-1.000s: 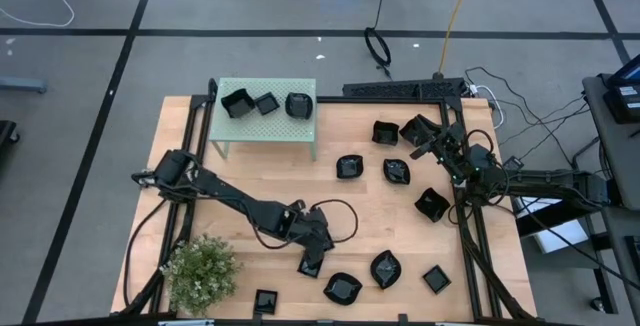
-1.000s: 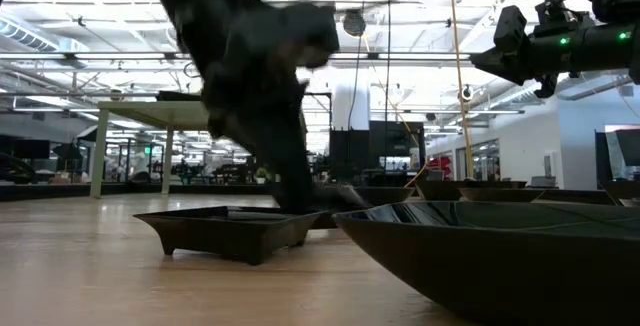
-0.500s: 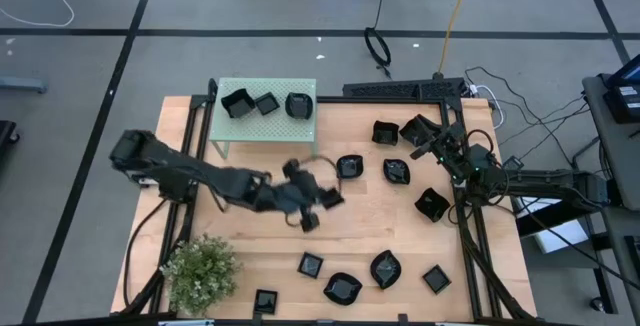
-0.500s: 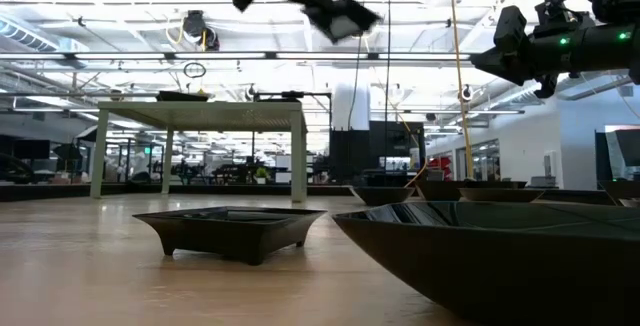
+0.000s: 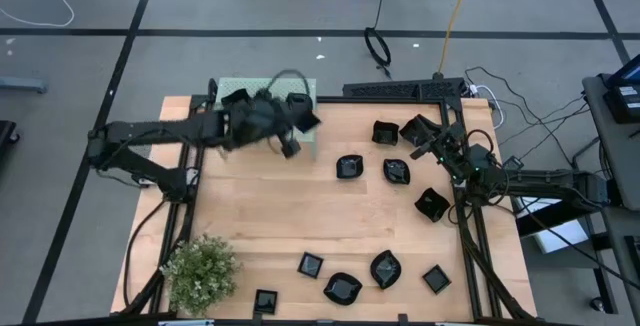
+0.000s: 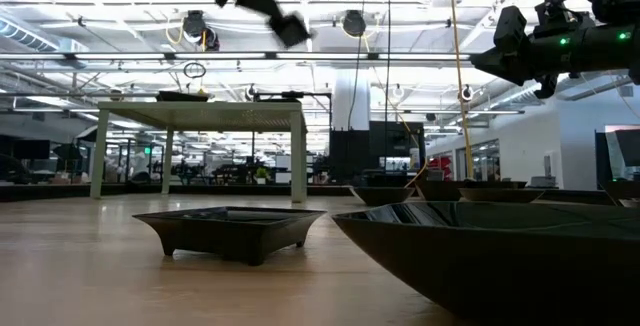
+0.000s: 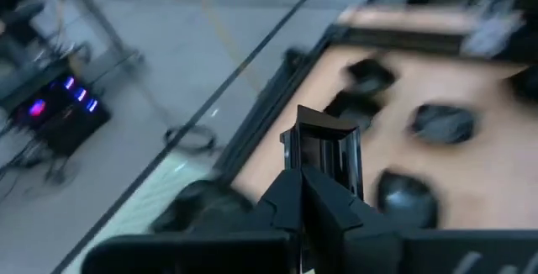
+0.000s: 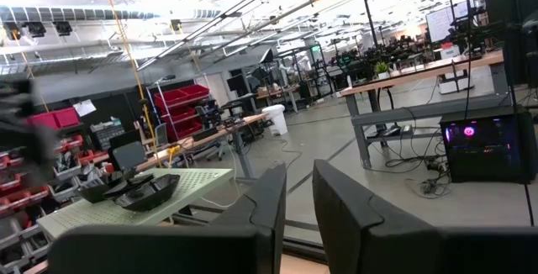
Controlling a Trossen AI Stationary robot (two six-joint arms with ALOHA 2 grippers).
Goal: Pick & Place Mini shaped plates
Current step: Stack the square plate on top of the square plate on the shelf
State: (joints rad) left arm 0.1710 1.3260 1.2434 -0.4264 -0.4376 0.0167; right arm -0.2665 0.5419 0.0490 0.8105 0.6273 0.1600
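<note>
My left gripper (image 5: 297,125) hangs in the air over the right end of the pale green stand (image 5: 250,138), shut on a small square black plate (image 5: 307,122). In the low view gripper and plate (image 6: 291,30) show high up. Three more black plates (image 5: 266,103) rest on the stand's top. Several others lie flat on the table, some at the far right (image 5: 397,171) and some along the near edge (image 5: 342,288). My right gripper (image 5: 424,143) waits above the table's right side; its fingers (image 8: 267,197) stand a narrow gap apart and are open. My left gripper pinches the square plate by its near rim (image 7: 318,171) between its two fingers (image 7: 290,192). The fingers point toward the table's right. The plate (image 7: 324,146) sticks out beyond the fingertips, tilted and lifted clear of stand and table.
A potted green plant (image 5: 200,271) stands at the near left corner. A black frame rail (image 5: 470,236) runs along the table's right edge. Bare wood (image 5: 260,206) lies in the middle of the table. In the low view a square plate (image 6: 232,231) and a large near plate (image 6: 500,256) sit on the wood.
My left gripper has risen from the table by the near edge with a small square plate in its fingers. It has swung up and toward the far edge, ending over the stand's right end. Another square plate has stayed on the table where the gripper was.
</note>
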